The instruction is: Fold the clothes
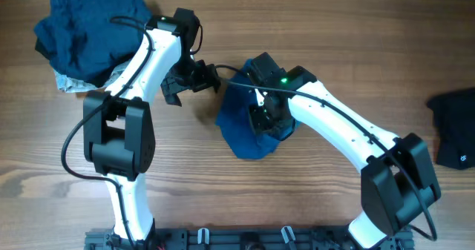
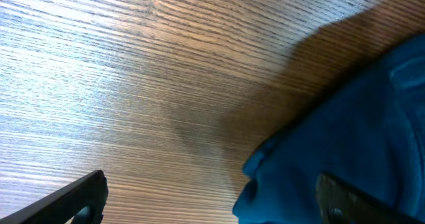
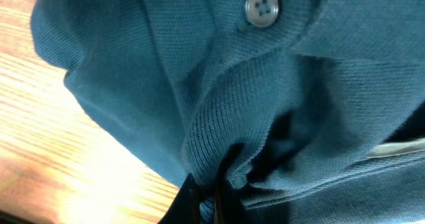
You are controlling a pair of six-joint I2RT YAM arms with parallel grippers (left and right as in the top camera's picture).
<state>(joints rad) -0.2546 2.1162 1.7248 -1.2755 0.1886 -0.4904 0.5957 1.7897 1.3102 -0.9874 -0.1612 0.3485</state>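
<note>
Overhead. Medium-blue shirt [image 1: 249, 139] bunched in a heap at frame centre on the wooden table [image 1: 319, 27]. Right gripper [image 1: 260, 116] down on top of that heap, jaws together, pinching the fabric. Left gripper [image 1: 191, 87] just left of the shirt, jaws spread wide, holding nothing. Navy garments [image 1: 89, 27] piled at upper left, with a pale grey-white garment [image 1: 70, 83] peeking out at the pile's lower edge. Black garment [image 1: 454, 127] at the right edge, small white mark near its lower corner.

Left wrist. Mostly bare wood grain, with the shirt's rumpled edge filling the lower right. One dark finger [image 2: 73, 201] at lower left, the other at lower right against the blue cloth; contact there impossible to tell. Wide gap between them.

Right wrist. Blue knit across nearly the whole frame, grey four-hole button [image 3: 261, 6] at the top. Dark fingertips [image 3: 192, 201] at bottom centre, closed tight on a raised fold of the shirt. Strip of table down the left side.
</note>
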